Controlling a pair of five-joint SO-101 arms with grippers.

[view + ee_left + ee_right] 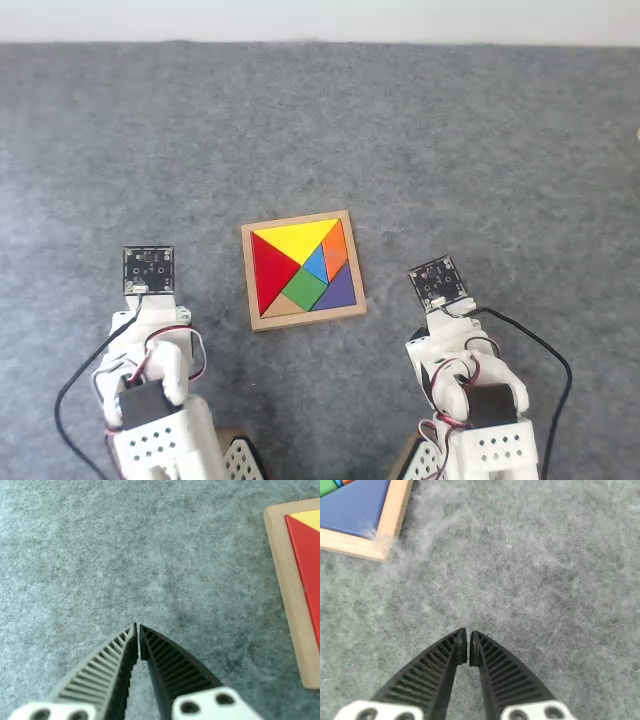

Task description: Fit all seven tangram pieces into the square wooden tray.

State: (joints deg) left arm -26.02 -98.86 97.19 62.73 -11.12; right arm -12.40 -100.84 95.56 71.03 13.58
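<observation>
Both arms sit nearest at the edge of the grey tabletop (480, 140): the left arm (150, 385) and the right arm (470, 385), the left jaws and the right jaws alike closed tight with nothing between them, over bare felt. Between the arms and just beyond them lies the square wooden tray (248, 282), slightly askew. All seven pieces are seated inside it: yellow triangle (297, 240), red triangle (268, 272), orange piece (337, 250), blue triangle (316, 265), green square (304, 289), purple triangle (338, 291), tan triangle (281, 306).

You have bright, even light across the grey mat (450, 150). Shadows are faint and soft-edged, lying close beside the arms (150, 390) and the tray (248, 280).
</observation>
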